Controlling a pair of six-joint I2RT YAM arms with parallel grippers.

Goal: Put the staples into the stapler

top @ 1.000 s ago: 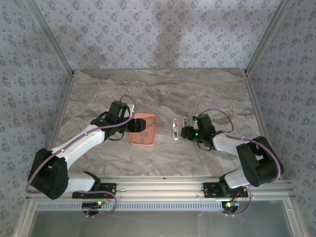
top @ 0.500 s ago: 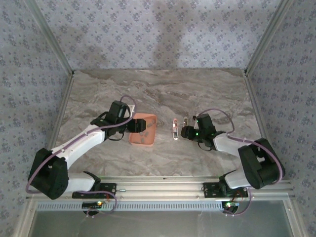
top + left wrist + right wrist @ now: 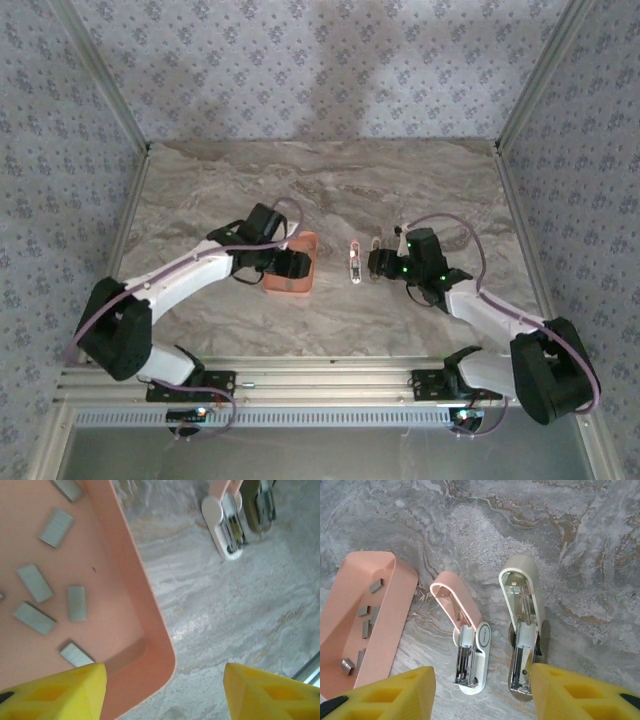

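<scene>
From above, the left claw hangs over the pink tray on the table. The right claw is low, just beside two little staplers that lie near the tray. The pink stapler is closer to the tray. The tan stapler is on its other side.

From the left wrist, the left claw is spread wide and holds nothing. One yellow finger is over the tray and the other is over the bare table. The staples lie loose on the floor of the pink tray, small grey bars pointing all ways. Both staplers show at the top, past the tray's rim.

From the right wrist, the right claw is spread wide too, with nothing in it. Under it, the pink stapler and the tan stapler lie side by side, both flipped open. The tray is to the left, with the staples inside.
</scene>
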